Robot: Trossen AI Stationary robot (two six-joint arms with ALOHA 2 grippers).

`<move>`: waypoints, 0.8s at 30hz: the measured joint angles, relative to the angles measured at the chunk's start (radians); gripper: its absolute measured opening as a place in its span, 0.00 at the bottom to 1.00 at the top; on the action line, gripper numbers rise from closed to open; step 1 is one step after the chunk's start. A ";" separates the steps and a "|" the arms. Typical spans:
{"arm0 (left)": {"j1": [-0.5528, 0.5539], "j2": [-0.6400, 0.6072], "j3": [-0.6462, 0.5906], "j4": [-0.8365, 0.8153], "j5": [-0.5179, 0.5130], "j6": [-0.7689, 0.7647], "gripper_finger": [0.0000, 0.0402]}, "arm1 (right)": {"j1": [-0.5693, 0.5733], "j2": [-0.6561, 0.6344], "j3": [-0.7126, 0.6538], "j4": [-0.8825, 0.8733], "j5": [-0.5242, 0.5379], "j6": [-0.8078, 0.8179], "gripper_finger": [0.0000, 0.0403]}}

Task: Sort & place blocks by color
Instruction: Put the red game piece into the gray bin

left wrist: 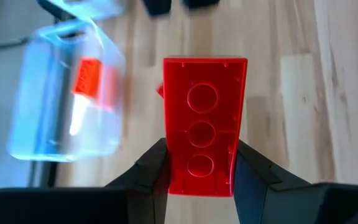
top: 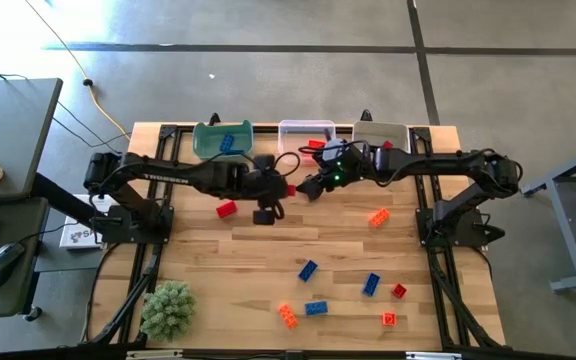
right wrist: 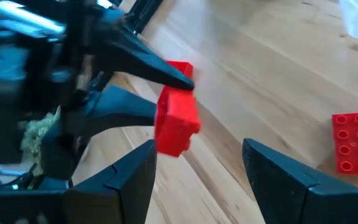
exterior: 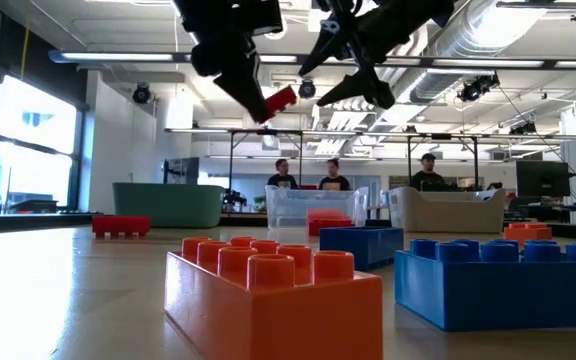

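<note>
My left gripper (top: 284, 190) is mid-table, raised, shut on a red block (left wrist: 204, 118). The same red block (exterior: 278, 100) shows high above the table in the low view. My right gripper (top: 311, 186) is open, just right of the left one. Its fingers (right wrist: 135, 177) stand apart beside the held block (right wrist: 176, 122) without touching it. Other blocks lie flat on the table: a red one (top: 226, 209), an orange one (top: 378, 217), and blue (top: 307, 269), red (top: 398, 291) and orange (top: 287, 316) ones near the front. My left gripper pinches the red block between its two fingers (left wrist: 157, 171), on the two long sides near one end (left wrist: 197, 177). The block's hollow underside faces the wrist camera. It is lifted clear of the table, tilted, and sticks out past the fingertips.
Three bins stand along the far edge: green (top: 208, 145) with a blue block, clear (top: 290, 130) with red blocks, pale (top: 383, 133). A fuzzy green clump (top: 168, 308) sits at the near left corner. People stand in the room beyond the table (exterior: 333, 175).
</note>
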 joint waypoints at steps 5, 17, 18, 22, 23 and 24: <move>0.017 -0.001 0.035 0.001 -0.001 0.098 0.26 | -0.010 0.000 0.000 0.042 -0.005 0.019 0.56; 0.040 -0.001 0.037 0.096 0.003 0.191 0.26 | -0.021 0.024 0.000 0.110 -0.011 0.006 0.56; 0.040 -0.001 0.037 0.102 0.001 0.196 0.26 | -0.021 0.024 0.000 0.108 -0.008 0.008 0.56; 0.040 -0.001 0.037 0.102 0.001 0.202 0.26 | -0.022 0.024 0.000 0.113 0.020 0.004 0.55; 0.040 -0.001 0.037 0.103 0.000 0.202 0.26 | -0.022 0.024 0.000 0.113 0.018 0.005 0.54; 0.040 -0.001 0.037 0.105 0.000 0.202 0.26 | -0.022 0.024 0.000 0.113 0.015 0.013 0.52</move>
